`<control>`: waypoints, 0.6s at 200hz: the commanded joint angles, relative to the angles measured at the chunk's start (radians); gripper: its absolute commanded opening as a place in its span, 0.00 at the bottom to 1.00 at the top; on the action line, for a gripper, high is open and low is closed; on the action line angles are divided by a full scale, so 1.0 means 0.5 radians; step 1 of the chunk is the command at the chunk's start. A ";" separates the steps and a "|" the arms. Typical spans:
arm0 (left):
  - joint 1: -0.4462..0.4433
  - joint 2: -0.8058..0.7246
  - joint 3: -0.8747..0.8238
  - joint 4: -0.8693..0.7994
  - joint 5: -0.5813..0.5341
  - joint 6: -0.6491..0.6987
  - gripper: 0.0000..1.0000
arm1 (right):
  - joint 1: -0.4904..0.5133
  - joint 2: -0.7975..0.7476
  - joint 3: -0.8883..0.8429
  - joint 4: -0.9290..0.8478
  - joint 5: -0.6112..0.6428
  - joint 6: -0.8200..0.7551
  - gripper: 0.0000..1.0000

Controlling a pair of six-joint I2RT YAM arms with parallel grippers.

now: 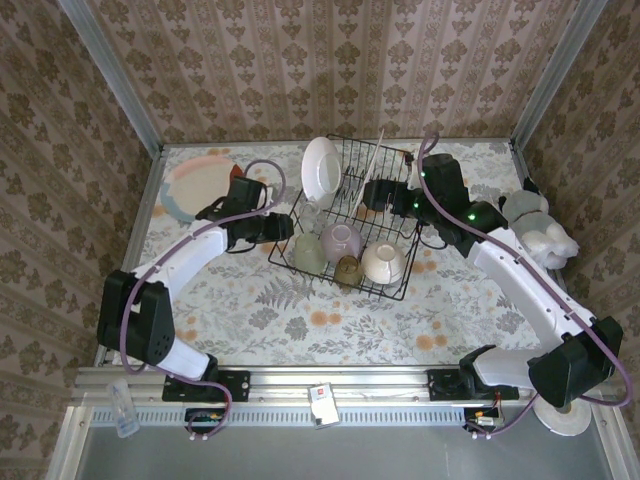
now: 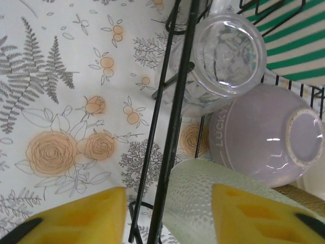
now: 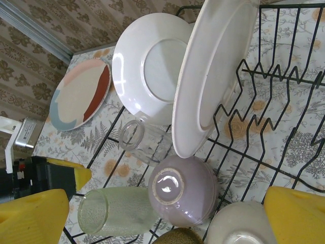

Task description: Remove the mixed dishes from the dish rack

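Noting a pale green tumbler standing upside down inside the dish rack, hard against the rack's left edge wire, beside an upturned lilac bowl and a clear tumbler. Seeing the left gripper at that edge of the rack, jaws part-spread, over the wire and beside the tumbler; outer pad standing clear of the wire, so not pinching anything yet. Seeing the right gripper over the rack's middle, jaws spread wide, holding nothing. Judging the tumbler light, rigid and breakable, its dimpled wall offering some bite though probably slick. Favouring a hold across the body near mid-length with both pads inside the rack; trapping the wire probably meaning dragging the whole rack.
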 commanded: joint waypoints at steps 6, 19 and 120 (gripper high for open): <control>-0.039 0.021 0.030 -0.018 -0.001 -0.022 0.33 | 0.010 0.030 0.085 -0.051 0.008 -0.026 1.00; -0.040 0.028 0.018 -0.017 -0.028 -0.064 0.23 | 0.008 0.050 0.100 -0.057 0.018 -0.036 1.00; -0.377 -0.134 -0.209 0.151 -0.291 -0.576 0.00 | -0.010 0.357 0.435 -0.327 0.449 -0.241 1.00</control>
